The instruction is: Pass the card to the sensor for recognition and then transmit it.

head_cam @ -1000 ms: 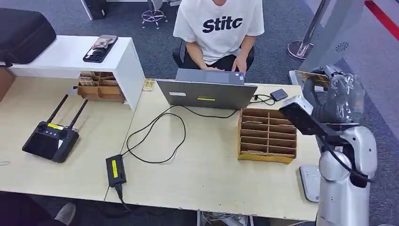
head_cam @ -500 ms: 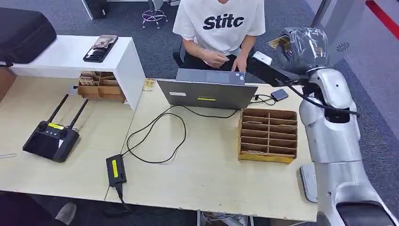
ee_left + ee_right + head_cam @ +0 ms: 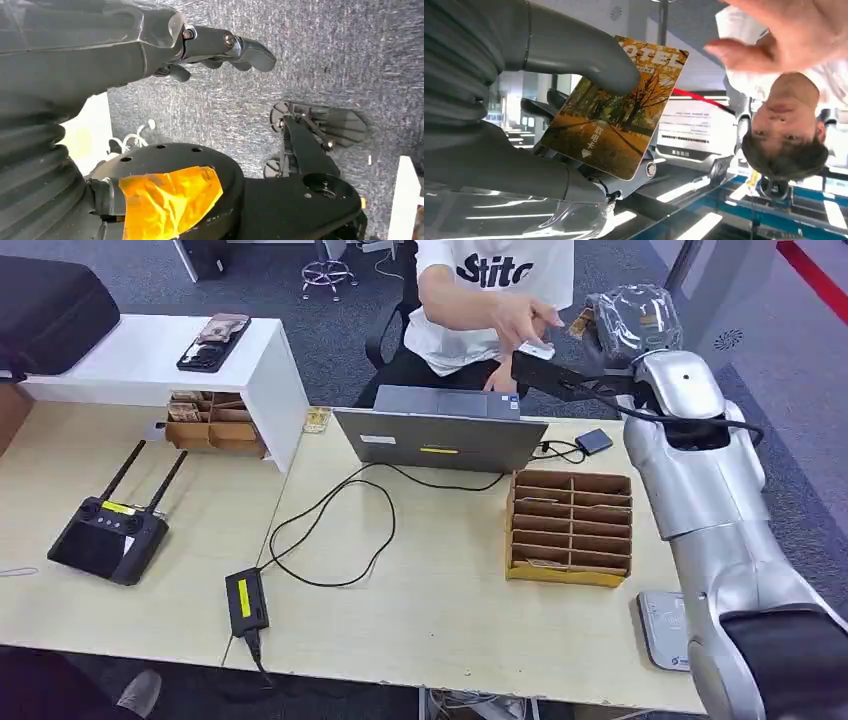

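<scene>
**Hotel card held up near a reaching hand**

The card (image 3: 616,107) is orange-brown, printed with autumn trees and "OTEL" lettering along one edge. It is pinched in the robot's right hand (image 3: 549,100), raised beyond the desk, with a person's hand (image 3: 784,30) close by, not touching.

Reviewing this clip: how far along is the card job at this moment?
Late stage, by the look of it. The right hand pinches the card and holds it up toward the person, whose hand reaches for it. Whether the sensor scan happened cannot be told from these frames. Left to do: the person takes the card and the robot lets go. The left hand hangs empty over the floor.
</scene>
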`<action>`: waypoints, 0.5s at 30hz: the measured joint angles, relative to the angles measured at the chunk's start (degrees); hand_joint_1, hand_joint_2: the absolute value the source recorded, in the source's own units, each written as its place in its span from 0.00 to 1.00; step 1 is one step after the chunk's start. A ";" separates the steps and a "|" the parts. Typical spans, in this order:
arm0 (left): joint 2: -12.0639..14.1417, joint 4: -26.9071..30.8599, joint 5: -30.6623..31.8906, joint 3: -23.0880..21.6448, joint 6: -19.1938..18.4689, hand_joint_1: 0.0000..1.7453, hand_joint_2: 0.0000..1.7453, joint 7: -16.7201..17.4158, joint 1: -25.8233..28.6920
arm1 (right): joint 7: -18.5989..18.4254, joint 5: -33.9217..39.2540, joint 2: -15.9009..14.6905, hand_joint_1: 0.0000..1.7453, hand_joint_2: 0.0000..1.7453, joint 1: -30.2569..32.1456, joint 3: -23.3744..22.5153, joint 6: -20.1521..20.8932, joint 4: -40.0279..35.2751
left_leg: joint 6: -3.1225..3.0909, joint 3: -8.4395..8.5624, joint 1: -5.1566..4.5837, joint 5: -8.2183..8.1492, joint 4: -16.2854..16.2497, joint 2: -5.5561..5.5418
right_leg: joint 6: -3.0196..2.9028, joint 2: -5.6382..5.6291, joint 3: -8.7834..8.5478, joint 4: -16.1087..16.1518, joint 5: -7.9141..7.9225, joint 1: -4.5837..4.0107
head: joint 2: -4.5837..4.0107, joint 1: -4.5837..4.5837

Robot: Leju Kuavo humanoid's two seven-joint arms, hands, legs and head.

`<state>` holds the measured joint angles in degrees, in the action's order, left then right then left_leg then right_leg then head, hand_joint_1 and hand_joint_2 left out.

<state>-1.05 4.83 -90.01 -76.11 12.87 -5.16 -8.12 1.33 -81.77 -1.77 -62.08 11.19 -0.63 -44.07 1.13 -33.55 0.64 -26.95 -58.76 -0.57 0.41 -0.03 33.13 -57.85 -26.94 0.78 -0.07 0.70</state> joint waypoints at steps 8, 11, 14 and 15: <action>0.00 0.00 0.00 0.00 0.02 0.00 1.00 0.02 -0.01 | -0.11 -0.11 -0.31 1.00 1.00 -0.85 0.20 -0.31 3.77 | 0.00 0.00 0.00 -0.01 -0.01 0.00 | 0.00 -0.01 0.02 0.00 0.00 0.00 | 0.00 0.00; 0.00 0.00 0.00 0.00 0.22 0.00 1.00 0.18 0.00 | -0.13 -0.07 -0.46 1.00 1.00 -1.03 0.20 -0.33 4.42 | 0.00 0.00 0.00 0.00 0.00 0.00 | 0.00 -0.01 0.02 0.00 0.00 0.00 | 0.00 0.00; 0.00 0.00 0.00 0.00 0.33 0.00 1.00 0.24 0.00 | -0.13 -0.07 -0.52 1.00 1.00 -1.13 0.20 -0.37 4.97 | 0.00 0.00 0.00 0.00 0.00 0.00 | 0.00 -0.01 0.02 0.00 0.00 -0.01 | 0.00 0.00; 0.00 0.00 0.00 0.00 0.33 0.00 1.00 0.24 0.00 | -0.13 -0.07 -0.52 0.99 1.00 -1.17 0.20 -0.37 5.06 | 0.00 0.00 0.00 0.00 0.00 0.00 | 0.00 -0.01 0.02 0.00 0.00 -0.01 | 0.00 0.00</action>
<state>-1.05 4.83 -90.01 -76.11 13.20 -4.92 -8.12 1.20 -81.83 -2.29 -63.24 11.39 -1.01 -39.01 1.13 -33.55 0.64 -26.96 -58.76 -0.57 0.41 -0.03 33.15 -57.85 -26.94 0.77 -0.07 0.70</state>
